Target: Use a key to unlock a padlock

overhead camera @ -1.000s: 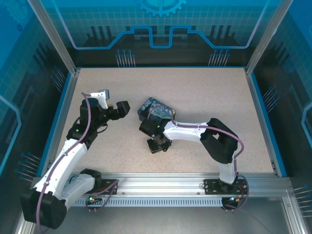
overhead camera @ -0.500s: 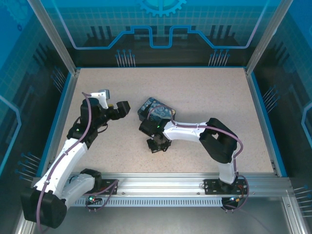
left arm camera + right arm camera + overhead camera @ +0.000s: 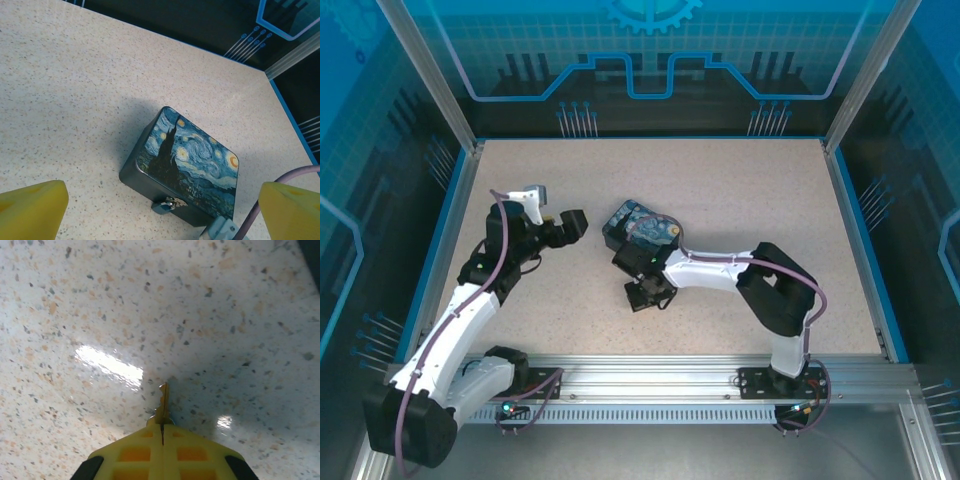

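The starry-night box (image 3: 192, 160) sits mid-table, and the tiny silvery-and-dark padlock (image 3: 167, 205) hangs on the hasp of its dark front wall. My right gripper (image 3: 162, 432) is shut on the thin brass-dark key (image 3: 162, 401), whose blade sticks out from the yellow fingertips just above the speckled table. In the top view this gripper (image 3: 647, 295) points down just in front of the box (image 3: 642, 224), with its wrist over the box's near side. My left gripper (image 3: 570, 225) hovers left of the box, its yellow fingers (image 3: 32, 210) spread wide and holding nothing.
The speckled table (image 3: 740, 190) is ringed by a blue rim and aluminium posts. The right arm's white link (image 3: 705, 270) stretches across the middle. A grey fitting and purple cable (image 3: 280, 190) of the right arm lie just right of the padlock.
The right wrist has shifted slightly to the right, uncovering a bit more of the box lid. The left arm has stayed put.
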